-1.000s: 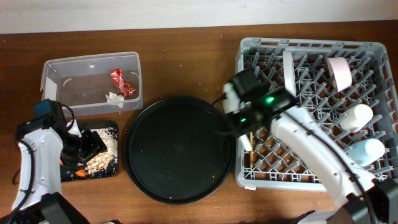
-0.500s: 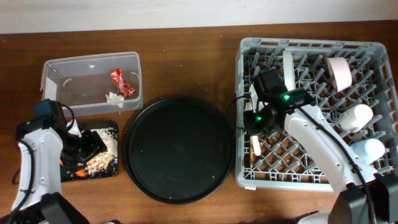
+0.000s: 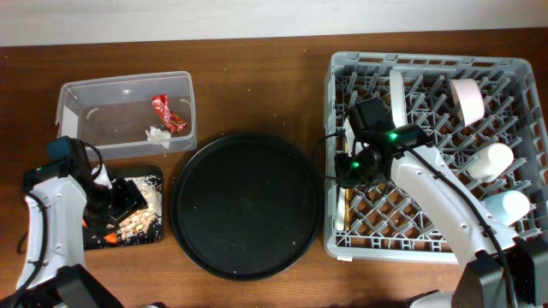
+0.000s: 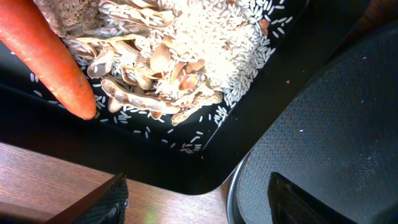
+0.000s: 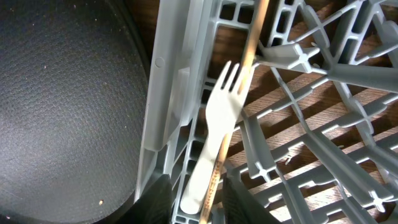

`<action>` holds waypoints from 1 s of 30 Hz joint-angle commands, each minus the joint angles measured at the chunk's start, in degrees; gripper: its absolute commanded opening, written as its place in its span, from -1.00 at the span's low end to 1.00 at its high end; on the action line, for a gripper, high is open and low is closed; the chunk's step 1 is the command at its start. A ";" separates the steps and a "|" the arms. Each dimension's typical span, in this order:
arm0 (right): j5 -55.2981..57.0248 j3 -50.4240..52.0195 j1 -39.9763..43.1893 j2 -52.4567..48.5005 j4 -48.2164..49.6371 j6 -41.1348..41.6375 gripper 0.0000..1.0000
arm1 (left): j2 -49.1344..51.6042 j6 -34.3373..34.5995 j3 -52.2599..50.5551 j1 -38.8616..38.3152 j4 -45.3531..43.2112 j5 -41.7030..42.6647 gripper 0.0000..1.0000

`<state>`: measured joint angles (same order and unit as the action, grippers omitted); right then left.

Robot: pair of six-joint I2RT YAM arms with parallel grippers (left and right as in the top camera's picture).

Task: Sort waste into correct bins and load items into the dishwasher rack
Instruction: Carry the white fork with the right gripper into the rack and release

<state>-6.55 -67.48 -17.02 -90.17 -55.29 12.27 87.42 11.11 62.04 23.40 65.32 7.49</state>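
Since a second ago the right arm has come down a little and still hangs over the left edge of the dishwasher rack (image 3: 428, 60). Its right claw (image 5: 196, 199) has gone from pressed together to slightly spread. The white fork (image 5: 214, 124) it carried now lies loose in the channel along the rack's left wall, tines pointing away from the claw, handle between the parted tips. Nothing on the left side has moved. Crossing the fork is one thin wooden chopstick (image 5: 252, 43); whether a second lies with it cannot be told. The rack, at the right end of the tabletop (image 3: 257, 94), also holds one white plate (image 3: 396, 92) on edge, one bowl (image 3: 467, 98) on its side, one pale cup (image 3: 492, 158) and one blue cup (image 3: 507, 205). There are two bins. The clear tub (image 3: 77, 94), near the back-left corner, holds one red wrapper (image 3: 169, 113) and one white tissue (image 3: 156, 134). The shallow black tray (image 4: 186, 168), at the front left, holds one carrot (image 4: 50, 56), peanut shells (image 4: 155, 74) and rice (image 4: 217, 43). The left claw (image 4: 196, 202) hangs over that tray's corner, spread wide and gripping nothing.
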 commanded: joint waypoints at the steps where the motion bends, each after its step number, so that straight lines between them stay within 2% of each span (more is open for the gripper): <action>1: -0.33 0.31 0.13 0.07 -0.02 0.48 -0.38 | -0.50 -0.90 0.57 -0.04 -0.11 -0.02 0.43; 6: -0.28 -1.14 0.74 1.84 -0.79 0.44 -0.34 | -0.50 -0.92 0.57 -0.04 -0.20 0.00 0.43; 10: -0.33 -5.01 4.66 5.95 -2.29 0.42 -0.21 | -0.50 -0.94 0.57 -0.90 -0.63 0.39 0.45; 11: -0.35 -5.84 5.86 7.10 -2.54 0.39 -0.09 | -0.50 -0.94 0.57 -1.88 -0.96 0.42 0.58; 14: -0.61 -8.13 10.69 11.19 -3.30 -0.79 0.52 | -0.50 -1.86 0.59 -7.37 -2.89 0.42 0.74; 15: -1.38 -8.46 12.68 12.92 -3.54 -3.52 0.72 | -0.50 -2.27 0.59 -10.62 -3.80 0.39 0.99; 17: -3.41 -8.50 15.28 14.93 -4.50 -6.95 0.99 | -0.50 -4.39 0.70 -16.65 -4.83 0.37 0.98; 20: -4.22 -8.50 17.86 15.67 -6.93 -9.07 0.97 | -0.50 -9.77 2.19 -24.96 -3.58 -0.15 0.98; 22: -4.20 -8.50 18.43 15.61 -7.85 -9.07 0.97 | -0.50 -10.75 4.17 -27.54 -0.96 -0.72 0.99; 27: -3.96 -8.50 18.64 15.63 -10.47 -9.09 0.97 | -0.52 -10.75 10.21 -27.36 8.70 -4.37 0.98; 30: -3.63 -8.50 18.67 15.80 -11.91 -9.07 0.97 | -1.92 -10.75 11.08 -26.21 11.06 -3.43 0.99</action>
<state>-9.85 -75.13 1.15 -74.74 -66.39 3.95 87.33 1.85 71.53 -3.99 75.09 5.28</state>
